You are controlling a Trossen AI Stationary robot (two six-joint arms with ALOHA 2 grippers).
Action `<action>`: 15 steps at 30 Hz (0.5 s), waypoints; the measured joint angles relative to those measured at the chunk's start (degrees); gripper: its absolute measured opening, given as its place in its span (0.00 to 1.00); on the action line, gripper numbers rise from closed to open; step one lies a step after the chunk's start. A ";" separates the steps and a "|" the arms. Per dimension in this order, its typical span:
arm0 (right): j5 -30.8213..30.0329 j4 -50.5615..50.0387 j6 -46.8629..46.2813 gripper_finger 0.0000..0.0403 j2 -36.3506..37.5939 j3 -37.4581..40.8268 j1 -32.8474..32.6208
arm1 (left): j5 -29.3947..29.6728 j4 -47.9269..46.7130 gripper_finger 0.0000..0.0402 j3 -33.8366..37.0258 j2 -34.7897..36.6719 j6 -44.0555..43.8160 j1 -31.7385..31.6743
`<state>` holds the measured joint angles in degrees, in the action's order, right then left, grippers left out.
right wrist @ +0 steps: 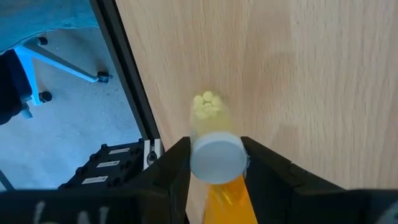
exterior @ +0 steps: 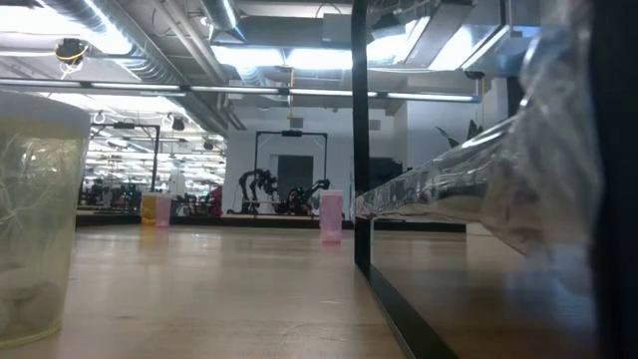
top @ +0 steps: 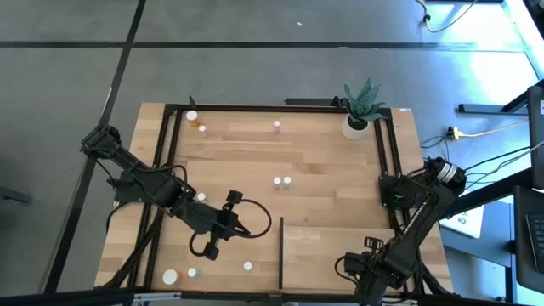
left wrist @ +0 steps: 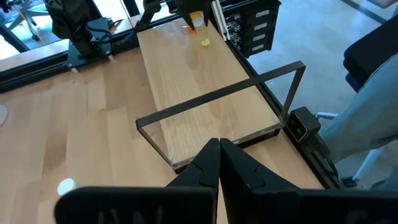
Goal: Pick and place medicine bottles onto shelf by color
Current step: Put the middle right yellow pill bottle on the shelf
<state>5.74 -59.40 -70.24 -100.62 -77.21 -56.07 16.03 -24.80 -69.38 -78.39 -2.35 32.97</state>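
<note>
Seen from overhead, the right gripper point(right wrist: 214, 165) is hidden beneath its own arm at the near right edge of the table; only the wrist camera shows it, fingers narrowed around a clear yellowish bottle point(right wrist: 216, 163) with a white cap, held above the shelf point(top: 340, 255). A small cluster of yellow pills point(right wrist: 207, 104) shows just beyond the cap, inside the bottle.

The left gripper point(top: 246, 229) hangs over the table's near left area, fingers pressed fully together and holding nothing.

At table height, a blurred translucent container point(exterior: 35, 214) fills the left edge, and a dark upright point(exterior: 360, 140) cuts the scene. A pink bottle point(exterior: 331, 217) stands past it.

The plank tabletop point(top: 323, 161) carries scattered bottles: two at centre point(top: 282, 182), one pink at the far edge point(top: 277, 126), several at the near left point(top: 192, 273). A potted plant point(top: 360, 109) occupies the far right corner. The floor around is grey; overhead lighting and ducts run across the room behind.
</note>
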 joint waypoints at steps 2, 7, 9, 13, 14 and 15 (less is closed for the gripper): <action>-0.04 0.07 0.00 0.34 0.00 0.00 0.00 | 0.00 -0.02 0.00 0.00 0.00 0.00 0.00; -0.07 0.11 0.00 0.34 -0.02 0.02 0.00 | 0.00 -0.02 0.00 0.00 0.00 0.02 0.00; -0.41 0.13 0.02 0.34 -0.02 0.02 0.00 | 0.00 0.01 0.00 0.00 0.00 0.02 0.00; -0.61 0.13 0.24 0.34 -0.04 0.02 0.00 | 0.00 0.01 0.00 0.00 0.00 0.02 0.00; -0.68 0.13 0.24 0.34 -0.04 0.02 0.00 | 0.00 -0.02 0.00 0.00 0.00 0.02 0.00; -0.71 0.13 0.22 0.34 -0.04 0.02 0.00 | 0.00 -0.02 0.00 0.00 0.00 0.02 0.00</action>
<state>5.02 -59.27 -70.02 -100.66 -77.19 -56.07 16.03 -24.82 -69.38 -78.39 -2.33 32.97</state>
